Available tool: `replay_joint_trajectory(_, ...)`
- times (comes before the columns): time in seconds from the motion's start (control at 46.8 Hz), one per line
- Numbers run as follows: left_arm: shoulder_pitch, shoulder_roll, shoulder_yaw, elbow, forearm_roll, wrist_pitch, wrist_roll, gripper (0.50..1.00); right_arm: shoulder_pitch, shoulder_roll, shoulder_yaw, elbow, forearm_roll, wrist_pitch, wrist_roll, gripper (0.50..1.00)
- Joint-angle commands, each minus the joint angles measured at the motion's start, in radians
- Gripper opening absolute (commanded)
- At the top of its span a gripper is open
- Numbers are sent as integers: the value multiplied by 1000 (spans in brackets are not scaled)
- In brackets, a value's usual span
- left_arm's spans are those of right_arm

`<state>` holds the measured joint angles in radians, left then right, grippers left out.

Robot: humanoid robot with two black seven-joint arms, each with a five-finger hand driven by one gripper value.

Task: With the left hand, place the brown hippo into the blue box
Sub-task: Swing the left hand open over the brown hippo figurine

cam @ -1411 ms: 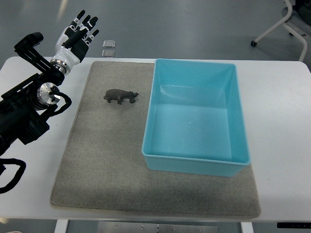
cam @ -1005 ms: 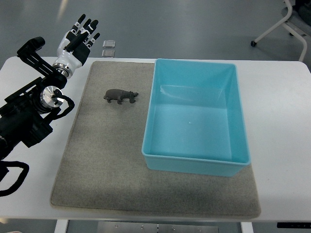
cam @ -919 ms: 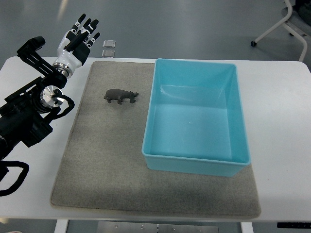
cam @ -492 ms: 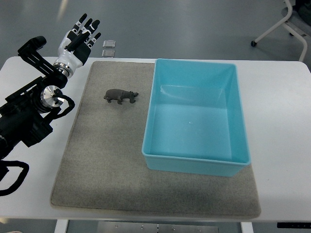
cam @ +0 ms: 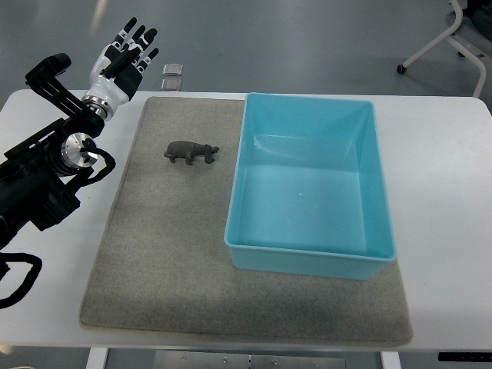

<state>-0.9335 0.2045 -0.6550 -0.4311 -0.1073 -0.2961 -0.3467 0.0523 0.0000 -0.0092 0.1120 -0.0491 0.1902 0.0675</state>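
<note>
Top view gives you the left hand (cam: pixel 123 58) at about ten o'clock, over the far left corner of the white table (cam: pixel 446 184), its fingers (cam: pixel 138 37) spread and holding nothing. The brown hippo (cam: pixel 190 151) stands on the grey mat (cam: pixel 154 261), at about four o'clock from that hand and well apart from it, head toward the blue box (cam: pixel 310 184). You'll find the box at three o'clock from the hippo, near it but not touching, resting on the mat's right part with nothing inside. Two small clear squares (cam: pixel 172 75) lie just past the mat's far edge, beside the hand.
</note>
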Motion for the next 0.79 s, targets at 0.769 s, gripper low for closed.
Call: replay_joint_trajectory(0.769,-65,92,195,-90,563,-11,0,994,0,0,0,0,0,0,0,936)
